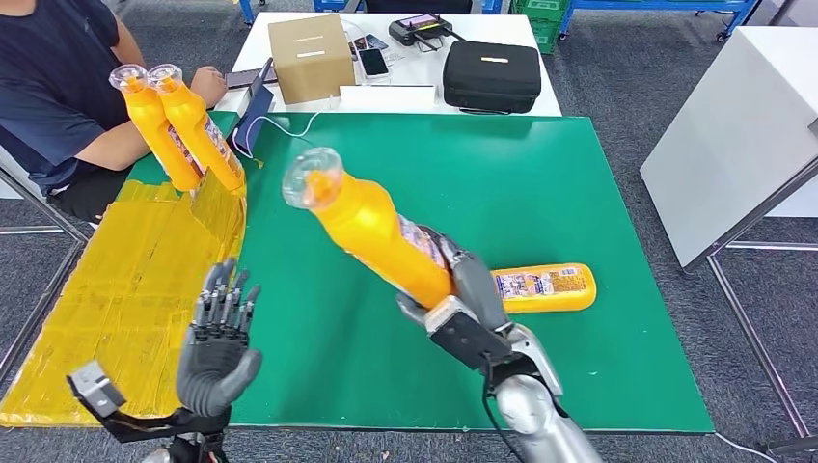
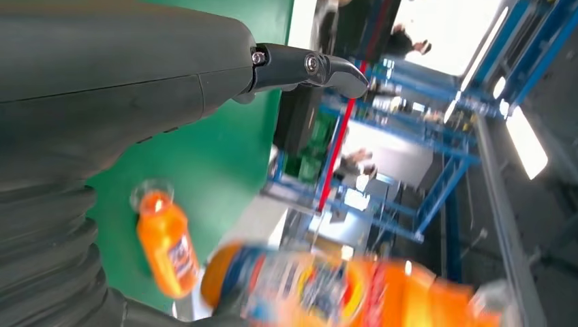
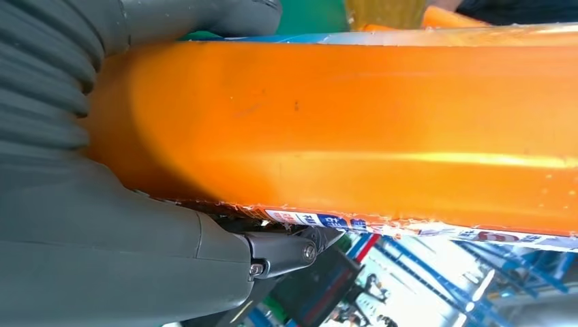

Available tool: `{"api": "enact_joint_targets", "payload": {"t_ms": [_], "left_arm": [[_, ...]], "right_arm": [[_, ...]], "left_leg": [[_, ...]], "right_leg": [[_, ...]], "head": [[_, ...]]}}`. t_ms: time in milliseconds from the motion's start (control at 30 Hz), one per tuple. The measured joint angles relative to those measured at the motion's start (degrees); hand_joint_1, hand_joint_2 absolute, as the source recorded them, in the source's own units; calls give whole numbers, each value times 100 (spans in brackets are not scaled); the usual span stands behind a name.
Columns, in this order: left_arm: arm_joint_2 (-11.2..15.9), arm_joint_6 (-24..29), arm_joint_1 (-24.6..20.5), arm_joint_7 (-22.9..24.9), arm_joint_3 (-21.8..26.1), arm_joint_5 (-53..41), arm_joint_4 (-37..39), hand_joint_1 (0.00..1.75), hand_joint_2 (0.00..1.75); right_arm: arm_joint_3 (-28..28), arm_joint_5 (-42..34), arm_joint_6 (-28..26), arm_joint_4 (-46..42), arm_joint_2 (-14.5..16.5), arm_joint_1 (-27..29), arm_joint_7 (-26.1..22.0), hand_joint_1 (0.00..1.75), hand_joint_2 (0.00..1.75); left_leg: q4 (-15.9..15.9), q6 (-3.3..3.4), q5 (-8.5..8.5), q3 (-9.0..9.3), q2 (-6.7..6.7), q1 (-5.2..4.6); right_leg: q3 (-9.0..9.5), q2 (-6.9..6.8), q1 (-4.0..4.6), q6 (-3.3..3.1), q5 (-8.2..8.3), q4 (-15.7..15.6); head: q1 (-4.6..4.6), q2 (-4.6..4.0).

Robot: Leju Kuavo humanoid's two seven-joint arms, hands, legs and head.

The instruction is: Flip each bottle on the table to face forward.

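The right hand (image 1: 461, 307) grips an orange bottle (image 1: 371, 227) at frame centre; the left hand (image 1: 220, 340), lower left, is spread.

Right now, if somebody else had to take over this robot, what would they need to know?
Right hand: grips the lifted bottle by its lower body, tilted, cap end up and away from the robot.
Left hand: raised, fingers spread, holding nothing.
Two bottles stand at the far left by the yellow mat, beside a person.
One bottle lies flat on the green table, untouched.
Left: set down the held bottle, then handle the lying one.
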Motion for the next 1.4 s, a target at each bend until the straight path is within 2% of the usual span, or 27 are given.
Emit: {"api": "enact_joint_targets", "payload": {"t_ms": [167,367,600,800,933,1400], "left_arm": [[-2,140,11,-98,-342,-160,-45,0,175],[-11,273,35,-197,-407,-313,-74,0,175],[-42,223,126,-326,-370,-345,-78,0,175],[-45,287,302,-447,-274,-353,-82,0,175],[-45,307,413,-479,-209,-350,-82,175,175],[-61,313,517,-683,-101,-462,-82,175,175]], "right_arm": [[313,250,-111,394,425,-230,99,175,175],[820,693,-105,783,675,-243,102,175,175],[1717,1218,-8,1224,710,-195,-28,175,175],[2226,1514,91,1539,625,-246,-267,175,175],[2389,1555,102,1681,592,-324,-307,174,175],[2506,1582,106,1776,566,-360,-336,175,175]], "left_leg": [[0,0,0,0,-2,4],[-1,0,0,-2,-1,3],[-1,0,0,-7,-2,4],[-1,0,0,-7,2,3],[-1,0,0,-7,3,3],[-1,-1,-1,-9,5,3]], "right_leg": [[-1,-1,4,0,0,0],[-2,-1,3,-1,-1,1],[-10,-2,3,-2,-2,0],[-23,1,3,-3,-2,-1],[-30,1,2,-3,-2,-1],[-69,2,2,-3,-3,-1]], "head": [[-1,0],[1,0],[1,0],[0,0],[0,0],[0,0]]}}
